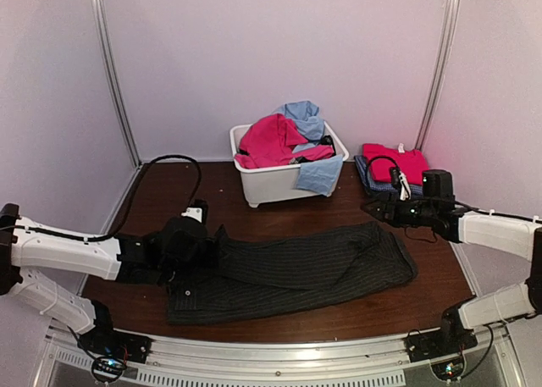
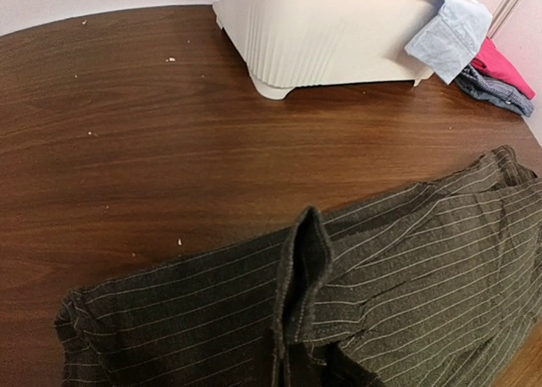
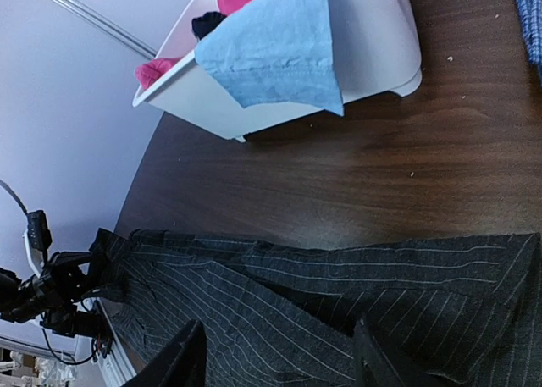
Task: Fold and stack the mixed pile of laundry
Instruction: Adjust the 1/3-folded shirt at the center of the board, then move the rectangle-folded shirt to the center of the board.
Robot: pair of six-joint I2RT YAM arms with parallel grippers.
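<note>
A black pinstriped shirt lies flat across the table, left to right. My left gripper is shut on its left end. In the left wrist view a pinched ridge of the pinstriped cloth stands up and hides the fingers. My right gripper hovers at the shirt's far right corner. It is open, its dark fingers apart above the striped cloth. More laundry fills the white tub: a bright pink-red garment and light blue cloth draped over the rim.
At the back right a folded pink-red garment rests on a blue checked shirt, just behind my right gripper. A black cable loops over the table at the back left. Walls enclose the table on three sides.
</note>
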